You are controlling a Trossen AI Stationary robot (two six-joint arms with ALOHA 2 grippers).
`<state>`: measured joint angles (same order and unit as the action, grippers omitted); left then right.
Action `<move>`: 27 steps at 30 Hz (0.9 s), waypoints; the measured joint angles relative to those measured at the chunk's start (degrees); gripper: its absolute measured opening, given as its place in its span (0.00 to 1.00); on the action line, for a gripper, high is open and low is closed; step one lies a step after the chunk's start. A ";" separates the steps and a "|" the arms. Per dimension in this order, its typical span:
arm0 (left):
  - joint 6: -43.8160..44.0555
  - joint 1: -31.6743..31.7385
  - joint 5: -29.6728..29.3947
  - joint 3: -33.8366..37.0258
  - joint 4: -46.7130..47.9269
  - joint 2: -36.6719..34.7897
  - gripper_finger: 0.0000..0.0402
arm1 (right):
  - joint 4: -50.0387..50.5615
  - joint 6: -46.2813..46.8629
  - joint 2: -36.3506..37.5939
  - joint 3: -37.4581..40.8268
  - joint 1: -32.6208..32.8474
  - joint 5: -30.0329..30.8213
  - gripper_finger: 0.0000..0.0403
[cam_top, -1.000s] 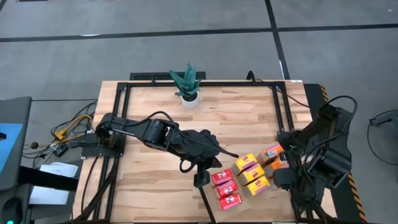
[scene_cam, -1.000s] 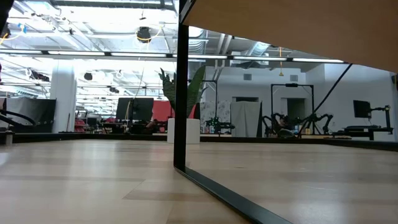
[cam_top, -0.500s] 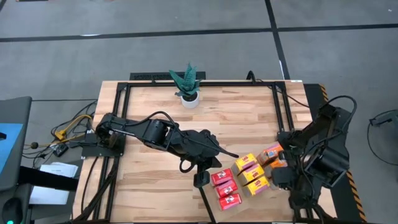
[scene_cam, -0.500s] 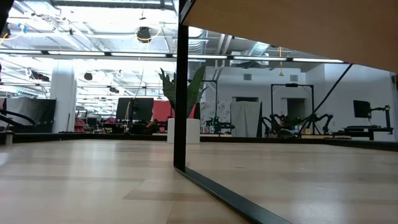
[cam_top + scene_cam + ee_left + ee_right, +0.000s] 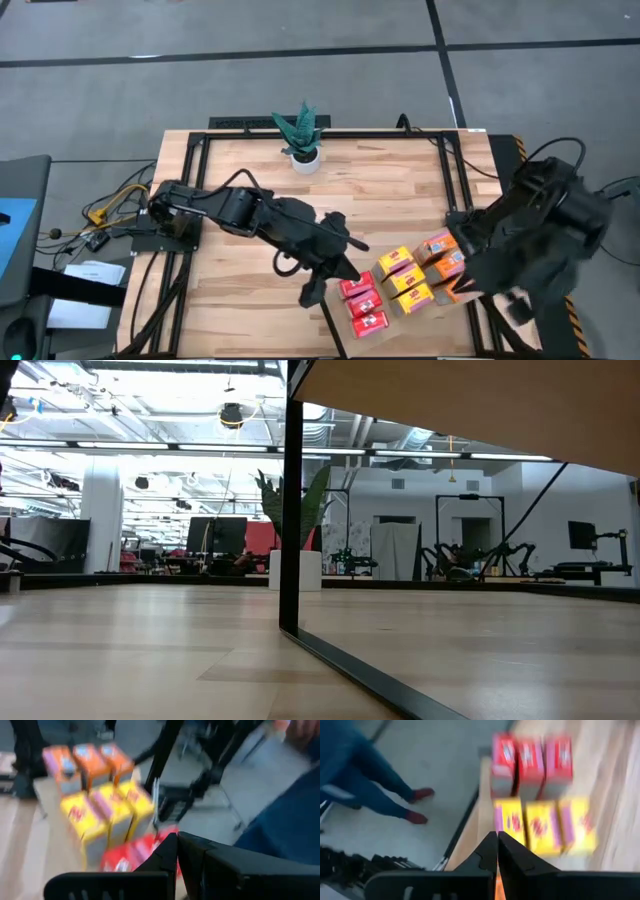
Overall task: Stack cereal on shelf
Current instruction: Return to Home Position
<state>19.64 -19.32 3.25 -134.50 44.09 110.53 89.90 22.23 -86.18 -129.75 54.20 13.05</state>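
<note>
The cereal stands in three short rows near the table's front edge: red boxes (image 5: 362,303), yellow boxes (image 5: 405,278) and orange boxes (image 5: 440,250). My left gripper (image 5: 315,290) hovers shut just left of the red row. Its wrist view looks across the red boxes (image 5: 132,857) and yellow boxes (image 5: 107,810) to the orange boxes (image 5: 87,762). My right gripper (image 5: 497,840) is shut and raised over the table's right side, looking down on the yellow boxes (image 5: 542,825) and red boxes (image 5: 532,760). The shelf (image 5: 500,660) shows as a pale board with a dark edge.
A potted plant (image 5: 302,135) stands at the table's far edge. A black frame (image 5: 330,133) runs around the tabletop, and the shelf's post (image 5: 290,510) rises in the low view. A person's legs in blue (image 5: 365,780) stand beyond the table's edge by the boxes.
My right gripper has risen fast from beside the orange and yellow boxes and rolled. My left gripper has lifted a little and tipped up. The boxes have stayed where they were.
</note>
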 joint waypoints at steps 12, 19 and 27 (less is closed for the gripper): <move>-7.13 5.36 23.86 0.11 -0.48 -3.09 0.00 | -1.37 -8.75 22.59 -1.09 -3.25 17.69 0.06; -11.73 10.15 21.45 2.47 2.31 -11.25 0.00 | -19.50 -12.48 43.18 18.34 -2.18 22.22 0.09; -13.61 11.24 22.40 22.43 -10.85 -24.14 0.00 | -40.41 -15.20 62.70 50.65 2.23 30.05 0.09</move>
<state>6.03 -8.08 25.65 -112.07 33.24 86.39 49.48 7.03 -23.47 -79.11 56.43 43.10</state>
